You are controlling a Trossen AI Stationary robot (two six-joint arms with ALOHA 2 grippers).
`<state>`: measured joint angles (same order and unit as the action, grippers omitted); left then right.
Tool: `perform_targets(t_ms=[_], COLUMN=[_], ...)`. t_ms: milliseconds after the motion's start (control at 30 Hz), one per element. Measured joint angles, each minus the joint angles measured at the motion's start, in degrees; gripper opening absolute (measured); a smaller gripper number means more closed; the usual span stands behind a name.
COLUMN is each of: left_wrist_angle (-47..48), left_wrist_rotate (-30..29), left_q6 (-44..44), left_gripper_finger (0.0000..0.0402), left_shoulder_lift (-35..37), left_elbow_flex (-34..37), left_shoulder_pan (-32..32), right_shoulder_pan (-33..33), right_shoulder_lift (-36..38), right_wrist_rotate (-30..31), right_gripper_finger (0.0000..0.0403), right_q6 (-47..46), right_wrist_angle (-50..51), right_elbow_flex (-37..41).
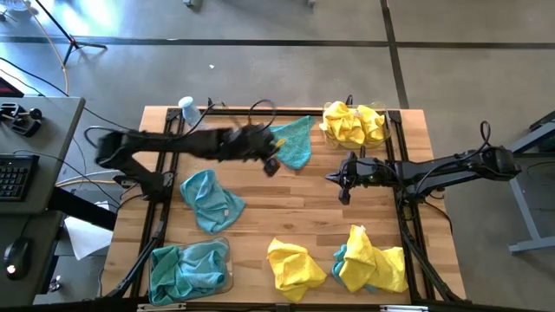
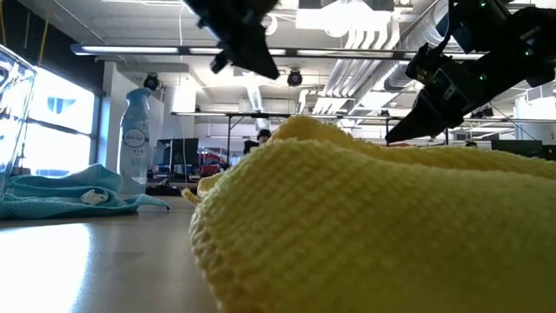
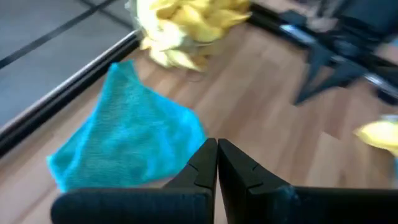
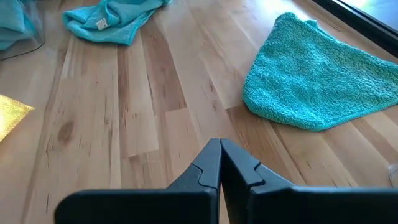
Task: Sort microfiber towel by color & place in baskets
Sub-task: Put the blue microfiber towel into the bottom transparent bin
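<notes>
At the near edge of the wooden bench [image 1: 286,217], a clear basket [image 1: 227,276] at the left corner holds crumpled teal towels [image 1: 186,270]. Along the same edge lie a loose yellow towel [image 1: 295,267] and, to its right, a yellow towel heaped over a teal one [image 1: 371,264]. Farther in, a teal towel [image 1: 211,201] lies loose on the left half.

At mid-bench the right pincer [image 1: 344,184] hangs above bare wood, fingers pressed together, empty. The left pincer [image 1: 272,165] is likewise closed on nothing, just beside the flat teal towel [image 1: 293,141] near the far edge; it is well above the table and does not touch the cloth.

At the far right corner the second basket [image 1: 387,130] holds yellow towels [image 1: 353,124]. A spray bottle [image 1: 187,109] stands at the far left.
</notes>
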<state>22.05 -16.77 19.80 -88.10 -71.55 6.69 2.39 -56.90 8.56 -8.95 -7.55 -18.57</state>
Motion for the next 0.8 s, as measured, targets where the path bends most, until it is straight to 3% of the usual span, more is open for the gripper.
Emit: perform_targets(t_ms=[233, 400, 533, 800], left_wrist_angle=[12.5, 14.5, 14.5, 16.5], left_wrist_rotate=[1.4, 5.5, 7.4, 7.3], left_q6=[-0.3, 3.2, 7.4, 11.5], left_gripper_finger=[0.0053, 0.0099, 0.0116, 0.0109], left_shoulder_lift=[-14.6, -23.6, -29.7, -37.7], left_elbow_flex=[-19.1, -28.7, -32.5, -33.0], left_shoulder_pan=[6.1, 9.3, 11.2, 12.2], right_shoulder_pan=[0.0, 0.0, 0.0, 0.0], right_shoulder_lift=[0.0, 0.0, 0.0, 0.0], right_wrist_rotate=[0.0, 0.0, 0.0, 0.0], right_gripper_finger=[0.0000, 0.0000, 0.0000, 0.0000], right_q6=[0.0, 0.0, 0.0, 0.0], right_wrist_angle=[0.0, 0.0, 0.0, 0.0], right_elbow_flex=[0.0, 0.0, 0.0, 0.0])
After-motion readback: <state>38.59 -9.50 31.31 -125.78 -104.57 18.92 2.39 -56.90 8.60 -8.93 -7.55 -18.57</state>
